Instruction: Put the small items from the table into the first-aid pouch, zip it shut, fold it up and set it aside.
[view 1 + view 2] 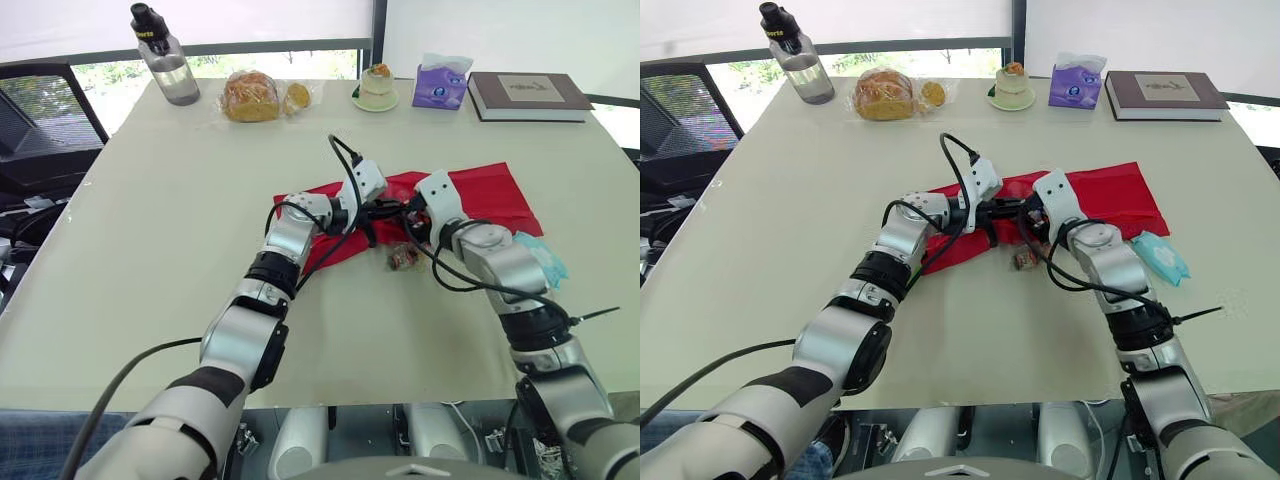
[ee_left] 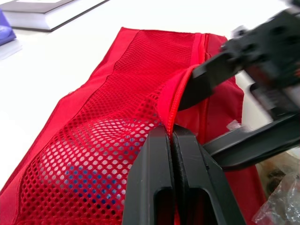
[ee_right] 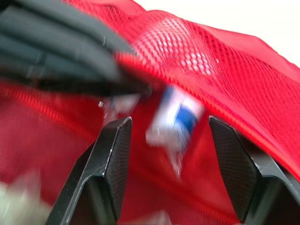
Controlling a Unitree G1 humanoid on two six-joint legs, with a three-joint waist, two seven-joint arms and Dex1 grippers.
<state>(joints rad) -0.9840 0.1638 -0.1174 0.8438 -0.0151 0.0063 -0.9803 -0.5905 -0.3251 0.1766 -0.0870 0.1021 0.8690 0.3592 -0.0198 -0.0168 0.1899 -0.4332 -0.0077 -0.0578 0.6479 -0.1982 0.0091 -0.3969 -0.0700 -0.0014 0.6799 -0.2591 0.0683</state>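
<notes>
- The left gripper [image 2: 172, 133] has its two black fingers pressed flat together, pinching the zipper edge [image 2: 176, 101] of the red first-aid pouch [image 1: 480, 190] and lifting that edge a little.
- The right gripper [image 3: 168, 122] faces it just across the opening, with its fingers half open and nothing clamped. A small white-and-blue packet [image 3: 180, 112] sits between them, touching neither.
- The pouch lies flat on the pale table [image 1: 180, 230], directly under both grippers and running on past the right one.
- The upper layer by the left fingers is open-weave mesh [image 2: 108, 117]. Something blue shows through it, too dim to name. The cloth under the right fingers is plain and smooth.
- A small crinkly wrapped item [image 1: 403, 258] lies on the table just beside the grippers, on the near side, clear of the pouch.
- A flat teal packet [image 1: 1160, 255] lies near the right forearm, off the pouch's corner.
- Well beyond both grippers, along the far edge, stand a clear bottle [image 1: 165, 60] with a black cap, a bagged bread roll [image 1: 250, 97], a little dessert on a plate [image 1: 377, 85], a purple tissue pack [image 1: 442, 85] and a closed hardback book [image 1: 528, 95].
- Black cables loop over the left wrist, close above the pouch.
</notes>
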